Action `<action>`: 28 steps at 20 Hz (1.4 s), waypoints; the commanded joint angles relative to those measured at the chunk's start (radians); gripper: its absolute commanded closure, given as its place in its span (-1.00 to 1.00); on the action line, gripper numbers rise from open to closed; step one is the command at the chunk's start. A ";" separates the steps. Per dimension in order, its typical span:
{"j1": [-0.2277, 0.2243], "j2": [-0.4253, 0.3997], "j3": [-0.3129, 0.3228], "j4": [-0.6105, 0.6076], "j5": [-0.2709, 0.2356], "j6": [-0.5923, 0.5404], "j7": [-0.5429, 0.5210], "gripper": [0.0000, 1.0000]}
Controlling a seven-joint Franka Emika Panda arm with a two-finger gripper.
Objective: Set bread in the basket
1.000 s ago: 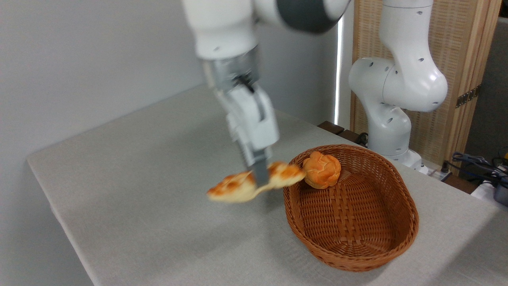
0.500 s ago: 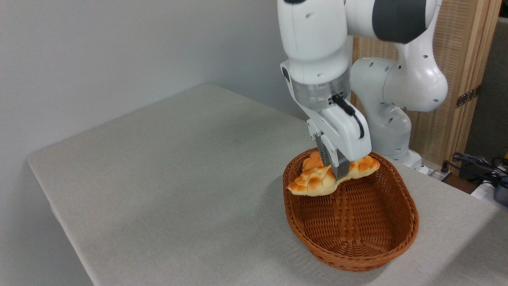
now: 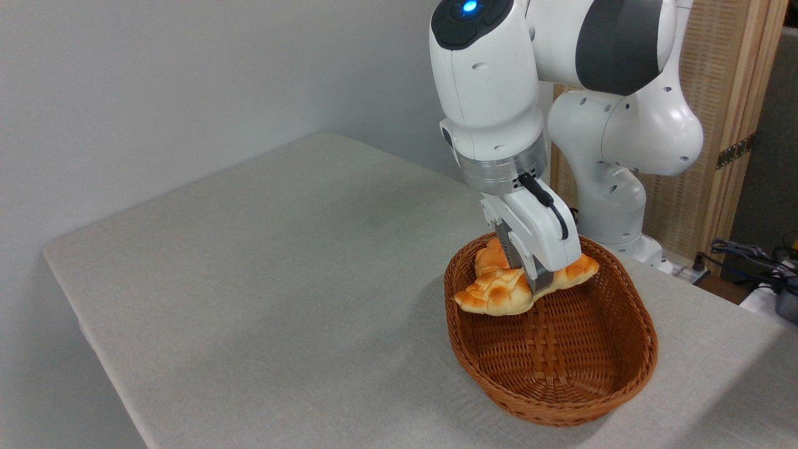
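Observation:
The long braided bread (image 3: 499, 294) with a golden-orange crust hangs inside the far end of the oval brown wicker basket (image 3: 608, 399). My gripper (image 3: 537, 288) is shut on the loaf's middle, its grey fingers clamped across it. The loaf's left tip reaches the basket's left rim and its right tip (image 3: 583, 269) points toward the far right rim. Whether the loaf touches the basket floor I cannot tell. A small round orange bun (image 3: 489, 259) sits in the basket just behind the loaf, mostly hidden by my gripper.
The grey cloth table (image 3: 280, 262) spreads to the left and front of the basket. My arm's white base (image 3: 614, 206) stands behind the basket. Cables (image 3: 748, 255) lie at the far right by a wooden screen (image 3: 723, 93).
My gripper carried the loaf from left of the basket rightward over its rim, then lowered it slightly inside the basket's far end. The bun is now mostly hidden.

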 commanded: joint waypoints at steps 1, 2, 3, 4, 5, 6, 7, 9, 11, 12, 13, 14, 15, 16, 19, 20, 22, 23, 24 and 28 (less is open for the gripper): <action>-0.008 -0.004 0.032 -0.010 0.018 0.017 0.001 -0.99; -0.008 -0.003 0.034 -0.010 0.018 0.017 0.001 -0.99; -0.008 -0.003 0.034 -0.008 0.016 0.017 0.001 -0.99; -0.008 -0.003 0.034 -0.008 0.016 0.017 0.001 -1.00; -0.008 -0.003 0.034 -0.008 0.016 0.017 0.001 -1.00; -0.008 -0.003 0.034 -0.008 0.016 0.017 0.001 -1.00; -0.008 -0.003 0.034 -0.008 0.016 0.017 0.001 -1.00; -0.008 -0.003 0.034 -0.008 0.016 0.017 0.001 -1.00; -0.008 -0.003 0.034 -0.008 0.016 0.019 0.001 -1.00; -0.008 -0.003 0.034 -0.008 0.016 0.019 0.001 -1.00; -0.008 -0.003 0.034 -0.008 0.016 0.017 0.001 -1.00; -0.008 -0.003 0.034 -0.007 0.016 0.017 0.001 -1.00; -0.008 -0.003 0.034 -0.007 0.016 0.017 0.001 -1.00; -0.010 -0.003 0.034 -0.005 0.016 0.017 0.001 -1.00; -0.011 -0.008 0.031 0.004 0.015 0.017 0.001 -1.00; -0.013 -0.010 0.028 0.010 0.015 0.017 0.001 -1.00; -0.014 -0.011 0.018 0.039 0.009 0.013 -0.002 -1.00; -0.016 -0.010 0.011 0.071 0.002 0.011 -0.010 -1.00; -0.016 -0.007 -0.011 0.108 -0.001 0.007 -0.024 -1.00; -0.017 0.001 -0.092 0.194 -0.002 0.003 -0.162 -1.00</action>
